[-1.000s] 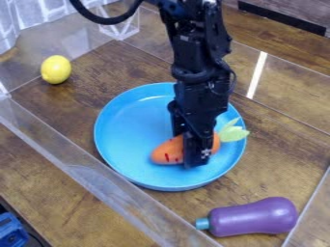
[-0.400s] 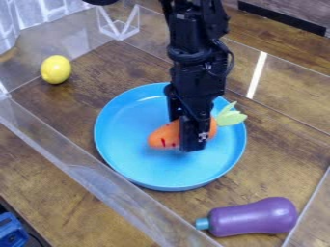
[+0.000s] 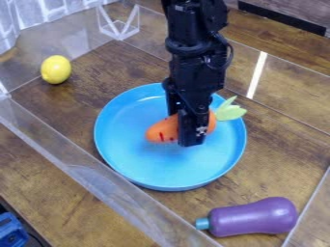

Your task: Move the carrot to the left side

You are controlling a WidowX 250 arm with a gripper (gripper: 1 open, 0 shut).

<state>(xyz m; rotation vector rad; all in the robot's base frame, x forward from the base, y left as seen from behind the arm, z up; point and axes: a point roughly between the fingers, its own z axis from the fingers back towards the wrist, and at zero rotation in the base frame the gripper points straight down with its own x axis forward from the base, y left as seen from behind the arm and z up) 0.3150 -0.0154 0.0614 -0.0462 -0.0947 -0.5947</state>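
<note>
The gripper (image 3: 188, 122) grasps the carrot (image 3: 162, 131) — above the blue plate (image 3: 138, 162).

Arm: your one black arm (image 3: 200, 27) comes in from the top edge of the view, its upper part cut off by the frame.
Cable: you have a dark cable (image 3: 110, 16) looping along the right side of the arm.
Wrist: your wrist (image 3: 194, 60) sits beneath the arm, dark and bulky, above the gripper.
Gripper: yours (image 3: 190, 125) points downward, toward the middle of the picture.
Fingers: your dark fingers (image 3: 203, 118) stand apart, closed in a grip, their tips partly hidden.
</note>
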